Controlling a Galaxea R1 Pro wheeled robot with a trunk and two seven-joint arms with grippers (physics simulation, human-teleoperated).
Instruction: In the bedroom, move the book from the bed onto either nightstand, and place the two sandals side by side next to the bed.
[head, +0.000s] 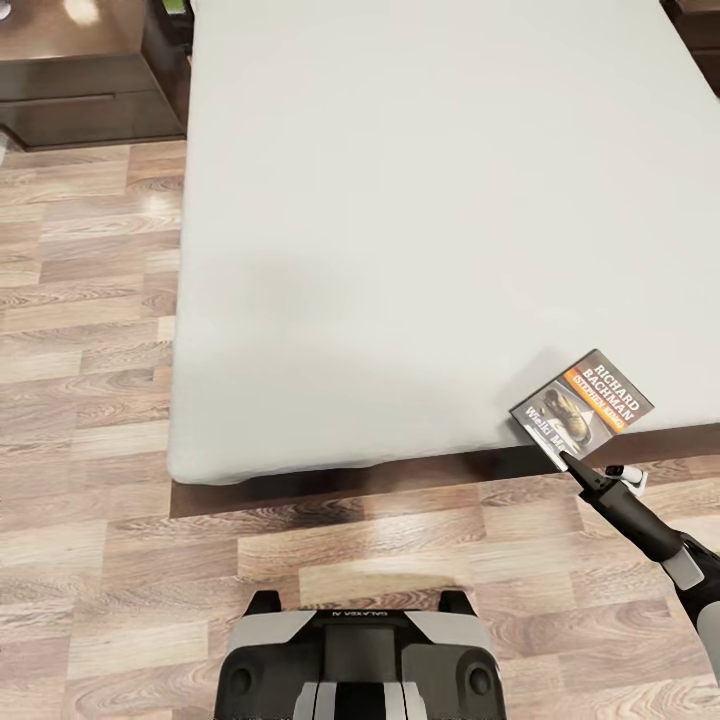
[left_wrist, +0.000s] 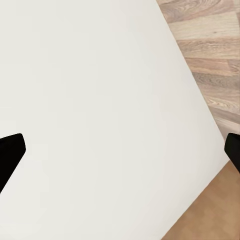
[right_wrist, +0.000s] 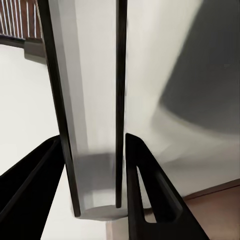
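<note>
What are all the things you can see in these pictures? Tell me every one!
Bed: one, pale grey mattress on a dark brown frame, across the middle and far part of the head view.
Book: one, dark cover with an orange band, at the mattress's near right edge, pinched in the gripper.
Nightstands: two, dark brown, far left and far right beside the bed.
Floor: wood planks, left of and in front of the bed.
Right gripper: one, black, shut on the book.
Left gripper: one, black, open above the mattress.
Robot base: grey and black, bottom centre.
</note>
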